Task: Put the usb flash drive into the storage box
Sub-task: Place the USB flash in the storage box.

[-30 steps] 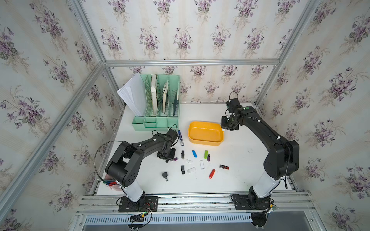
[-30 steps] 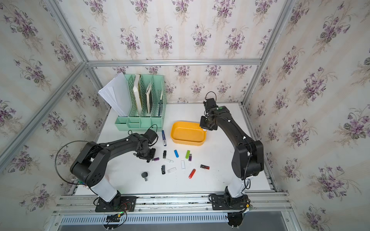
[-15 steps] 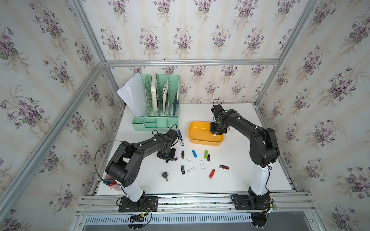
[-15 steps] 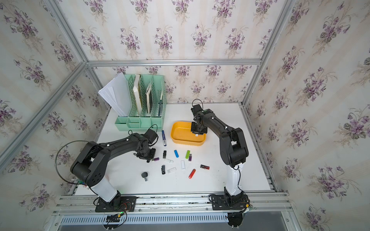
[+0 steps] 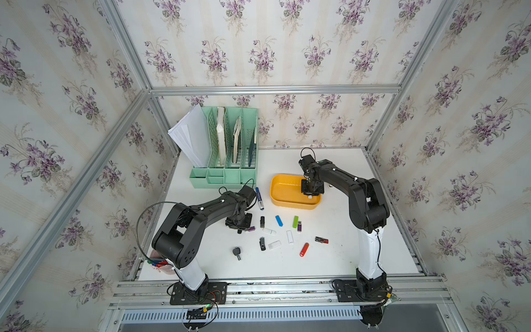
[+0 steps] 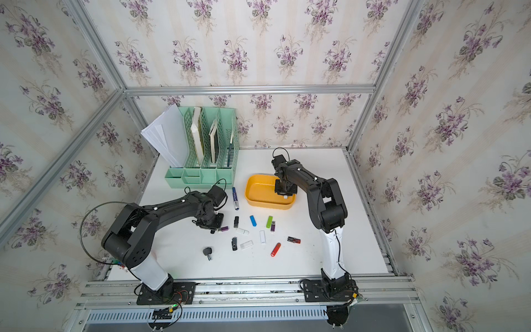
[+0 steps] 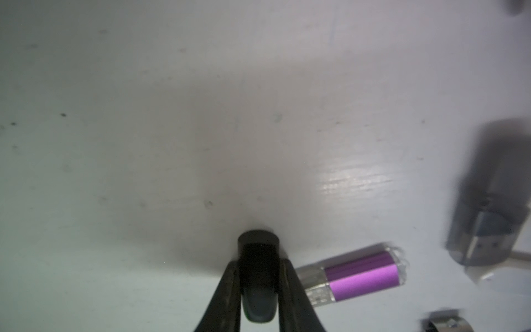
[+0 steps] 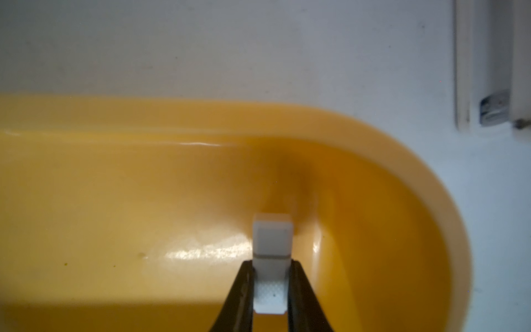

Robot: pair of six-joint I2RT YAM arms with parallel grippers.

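White drive (image 8: 273, 235), clamped in right gripper (image 8: 271, 266), has swung over box (image 8: 287, 115); we judge release next; left gripper (image 7: 258, 267) pinches black drive (image 7: 258, 296).

This was a robot lab cell dressed up as a home office. Aluminium frame bars (image 5: 273, 89) held floral wallpaper (image 5: 287, 43) around a white table (image 5: 330, 267). A left arm (image 5: 201, 212) and a right arm (image 5: 359, 195) stood bolted to a rail (image 5: 273, 287) at 6 o'clock. A mint file organizer (image 5: 230, 178) with papers (image 5: 192, 135) sat at 11 o'clock. The storage box (image 5: 287, 204) and usb flash drives (image 5: 278, 220) littered the middle.
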